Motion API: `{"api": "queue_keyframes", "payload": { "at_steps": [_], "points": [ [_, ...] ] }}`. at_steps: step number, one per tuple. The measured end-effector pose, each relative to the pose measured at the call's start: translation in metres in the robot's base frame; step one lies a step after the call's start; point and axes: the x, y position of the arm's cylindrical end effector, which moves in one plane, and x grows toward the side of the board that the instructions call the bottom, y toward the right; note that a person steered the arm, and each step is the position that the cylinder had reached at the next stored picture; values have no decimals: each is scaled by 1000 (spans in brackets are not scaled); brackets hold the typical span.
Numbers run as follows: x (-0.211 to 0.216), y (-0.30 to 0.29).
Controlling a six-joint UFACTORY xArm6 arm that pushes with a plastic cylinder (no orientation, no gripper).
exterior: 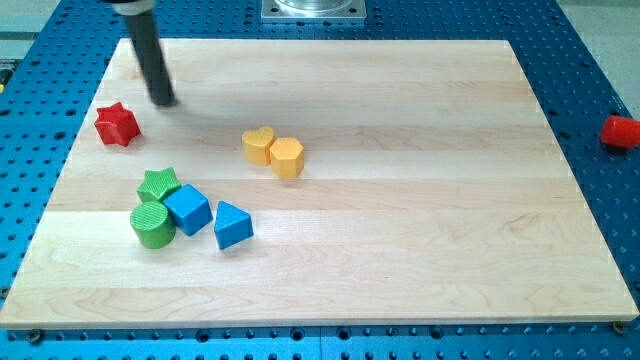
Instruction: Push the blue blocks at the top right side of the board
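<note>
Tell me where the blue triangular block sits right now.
The blue triangular block lies in the lower left part of the board, just to the view's right of the blue cube, below the yellow pair, far from my tip.

Your arm shows only as its dark rod point(148, 50), which enters at the view's top left and is cut off by the frame's upper edge. You see it leaning slightly, its lower end further toward the view's right than its upper part. My tip point(163, 101) seems to rest on the surface, though actual contact is hard to judge.
</note>
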Motion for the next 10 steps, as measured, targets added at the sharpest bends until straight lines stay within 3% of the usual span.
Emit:
{"api": "queue_keyframes", "payload": {
  "at_steps": [2, 4, 5, 6, 10],
  "points": [
    [52, -2],
    [51, 62],
    [52, 62],
    [96, 83],
    [144, 40]
  ]
}}
